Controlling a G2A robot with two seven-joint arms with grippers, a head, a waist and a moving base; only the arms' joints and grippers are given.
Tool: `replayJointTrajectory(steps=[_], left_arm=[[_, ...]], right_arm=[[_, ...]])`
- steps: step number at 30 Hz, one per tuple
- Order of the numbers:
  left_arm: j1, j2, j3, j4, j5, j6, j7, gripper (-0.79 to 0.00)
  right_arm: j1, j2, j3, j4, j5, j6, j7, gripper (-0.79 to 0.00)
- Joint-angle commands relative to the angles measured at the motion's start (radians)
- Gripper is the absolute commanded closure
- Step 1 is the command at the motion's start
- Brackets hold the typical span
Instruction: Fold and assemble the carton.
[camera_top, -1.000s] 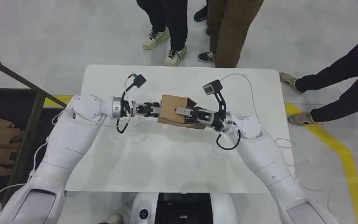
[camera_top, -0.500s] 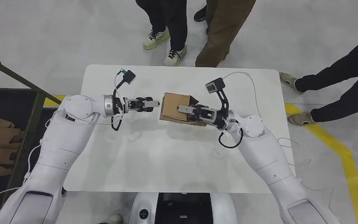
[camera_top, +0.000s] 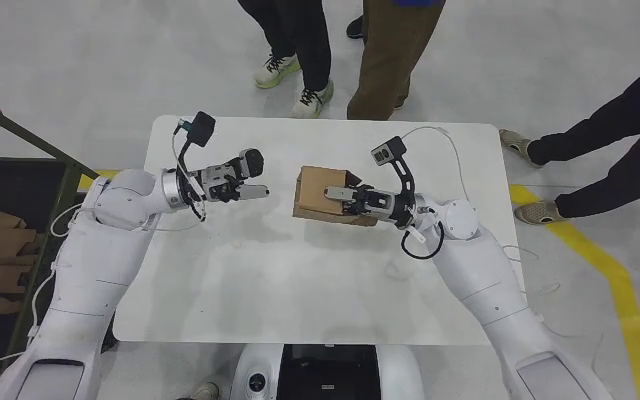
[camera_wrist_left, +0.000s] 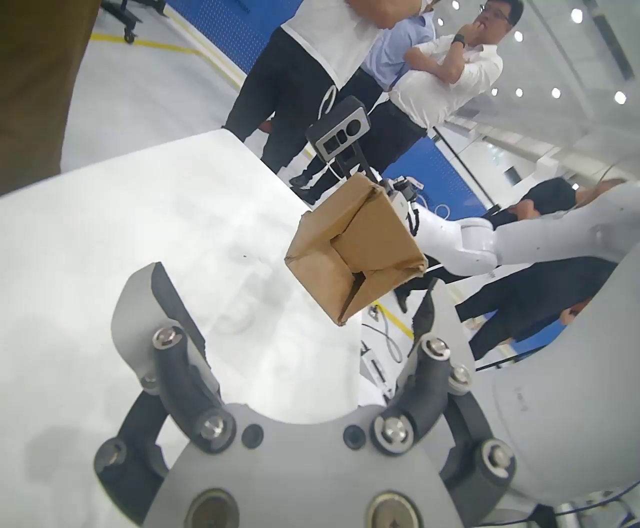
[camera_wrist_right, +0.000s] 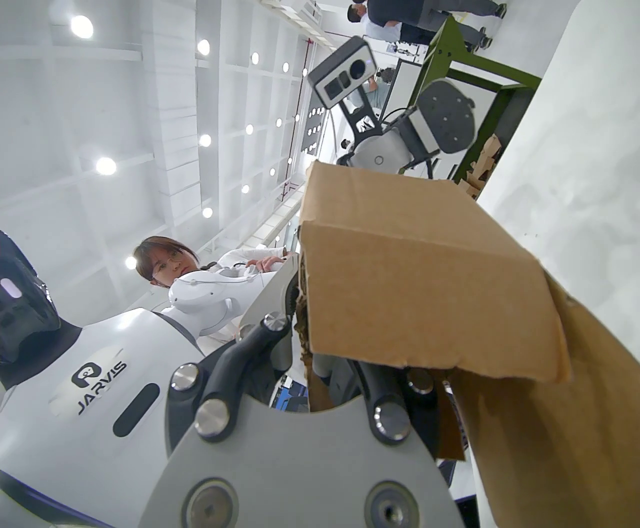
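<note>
A brown cardboard carton (camera_top: 322, 195) is held off the white table (camera_top: 300, 290) near its middle, one end closed by folded flaps (camera_wrist_left: 350, 260). My right gripper (camera_top: 340, 197) is shut on the carton's wall at the end facing that arm; in the right wrist view the carton (camera_wrist_right: 415, 280) covers one finger of this gripper (camera_wrist_right: 320, 345). My left gripper (camera_top: 260, 190) hangs open a short way left of the carton, touching nothing. In the left wrist view its gripper (camera_wrist_left: 290, 285) points at the flapped end from a distance.
Several people stand along the table's far edge (camera_top: 320, 118). A cable (camera_top: 440, 150) lies on the table at the far right. A green frame (camera_top: 40, 160) with cardboard pieces stands off the left side. Bare tabletop lies in front of the carton.
My left gripper has drawn back leftwards from the carton, where it was a second ago. The right gripper has shifted the carton slightly to the right.
</note>
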Motion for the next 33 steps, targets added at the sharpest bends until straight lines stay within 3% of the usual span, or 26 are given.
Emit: replayJointTrajectory(steps=[1,3,12,25,33], left_arm=[[0.013,0.001,-0.007,-0.021,0.105,-0.067,0.070,-0.785],[0.019,0.001,-0.012,-0.037,0.205,-0.112,0.117,-0.785],[0.028,-0.011,0.019,-0.123,0.614,-0.112,0.385,-0.785],[0.027,-0.011,0.022,-0.121,0.623,-0.112,0.393,-0.785],[0.059,-0.010,0.037,-0.162,0.759,-0.109,0.435,-0.785]], right_arm=[[0.001,0.000,0.004,0.006,0.014,0.012,0.001,0.000],[0.005,0.001,0.008,0.013,0.020,0.022,0.004,0.000],[0.021,-0.001,0.007,0.025,0.031,0.046,0.012,0.000],[0.025,-0.002,0.007,0.030,0.024,0.043,0.000,0.000],[0.006,0.000,0.007,-0.008,0.003,0.084,-0.034,0.000]])
